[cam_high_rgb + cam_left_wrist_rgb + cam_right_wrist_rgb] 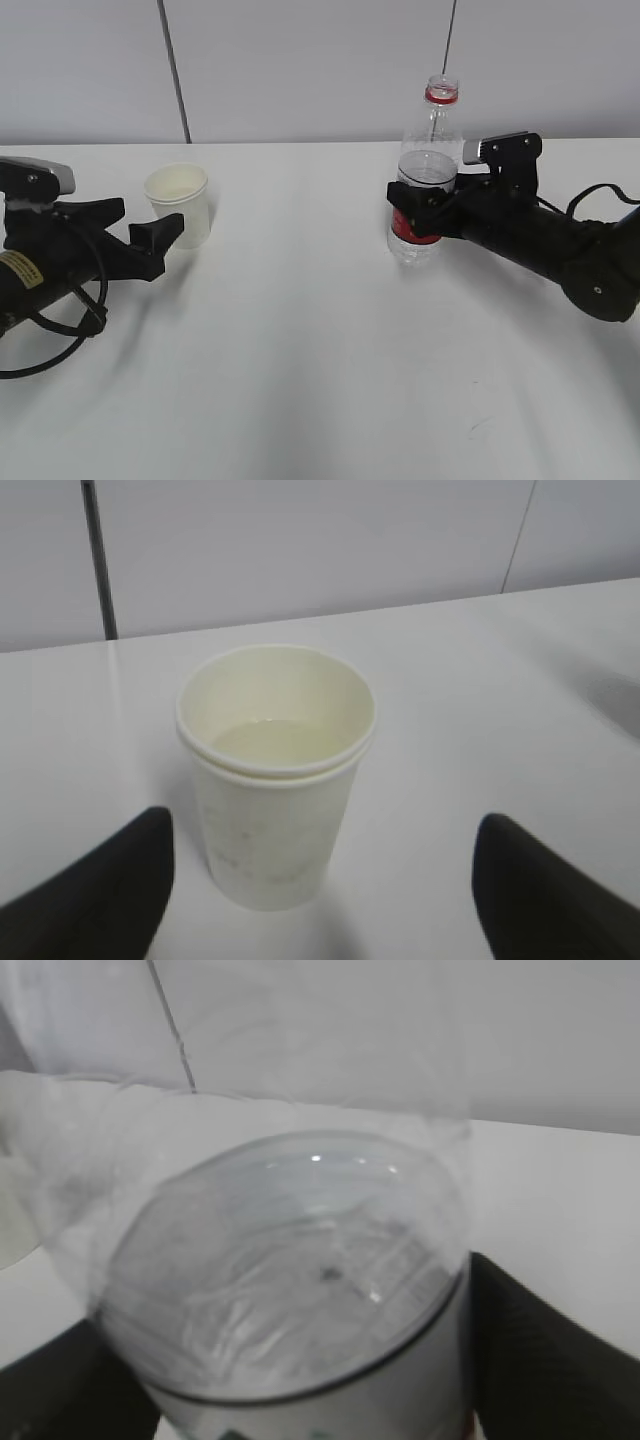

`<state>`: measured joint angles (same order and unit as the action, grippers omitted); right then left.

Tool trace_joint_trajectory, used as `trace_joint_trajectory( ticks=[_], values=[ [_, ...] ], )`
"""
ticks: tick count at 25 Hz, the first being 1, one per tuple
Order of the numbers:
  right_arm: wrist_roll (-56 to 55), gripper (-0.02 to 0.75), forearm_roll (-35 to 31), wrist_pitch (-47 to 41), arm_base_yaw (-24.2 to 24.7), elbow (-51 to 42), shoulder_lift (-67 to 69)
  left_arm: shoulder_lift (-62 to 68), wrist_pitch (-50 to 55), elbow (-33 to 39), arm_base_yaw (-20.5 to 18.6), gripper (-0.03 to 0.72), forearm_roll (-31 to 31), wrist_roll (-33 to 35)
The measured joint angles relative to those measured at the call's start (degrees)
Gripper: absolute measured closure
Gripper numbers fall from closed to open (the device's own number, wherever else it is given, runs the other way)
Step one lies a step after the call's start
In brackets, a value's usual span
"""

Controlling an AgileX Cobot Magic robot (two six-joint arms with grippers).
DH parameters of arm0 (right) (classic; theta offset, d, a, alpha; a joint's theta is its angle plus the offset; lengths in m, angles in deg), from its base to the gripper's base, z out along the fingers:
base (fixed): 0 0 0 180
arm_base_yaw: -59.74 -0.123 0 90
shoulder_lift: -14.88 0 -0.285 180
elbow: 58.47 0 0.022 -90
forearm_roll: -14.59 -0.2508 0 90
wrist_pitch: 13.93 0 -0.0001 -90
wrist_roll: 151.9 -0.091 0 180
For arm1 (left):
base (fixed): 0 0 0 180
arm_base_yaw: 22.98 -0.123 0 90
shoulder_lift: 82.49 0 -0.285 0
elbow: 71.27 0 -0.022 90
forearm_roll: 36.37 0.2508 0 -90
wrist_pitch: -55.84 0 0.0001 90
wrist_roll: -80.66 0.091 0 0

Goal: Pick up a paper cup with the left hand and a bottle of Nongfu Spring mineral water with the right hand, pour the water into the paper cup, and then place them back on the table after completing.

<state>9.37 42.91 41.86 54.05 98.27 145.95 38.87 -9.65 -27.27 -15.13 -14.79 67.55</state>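
Tabletop (pixel 300 380), white and bare across the near stretch, carries everything; taking the paper cup (pixel 180 204) as the landmark, nearest the camera and just to its left lies the left hand (pixel 60 262), low over the surface, with its end effector (pixel 166 232) pointing at the cup's lower wall. In the left wrist view the two dark fingers (pixel 95 900) stand wide apart on either side of the cup (pixel 275 775), neither one touching it, so this end effector is open and empty. The cup stands upright, its long axis vertical, directly ahead of the spread jaws. A pale liquid surface shows partway down inside it, and the rim looks doubled, as if two cups are nested.

Well to the cup's right, about as far back on the tabletop, the bottle (pixel 428 170) stands upright, its mouth open and ringed in red. The right hand (pixel 545 240) reaches in from the right, and its end effector (pixel 425 205) is closed around the bottle's middle, above the red label band. The right wrist view shows the water (pixel 290 1260) filling only the lower part.

By my reading, the left hand is the nearer arm to the cup, and the opening is lined up: a short straight advance, then closing.
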Motion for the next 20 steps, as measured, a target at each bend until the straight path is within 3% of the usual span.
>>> trace_joint_trajectory(
  ticks=[11,20],
  values=[
    [0.1,0.130,-0.6,0.2,0.0,-1.4,-0.7,-0.4,0.0,1.1,0.0,0.130,0.1,0.1],
    [0.1,0.067,-0.6,-3.2,0.0,-2.1,-1.6,-0.4,0.0,1.1,0.0,0.130,0.2,0.1]
  ],
)
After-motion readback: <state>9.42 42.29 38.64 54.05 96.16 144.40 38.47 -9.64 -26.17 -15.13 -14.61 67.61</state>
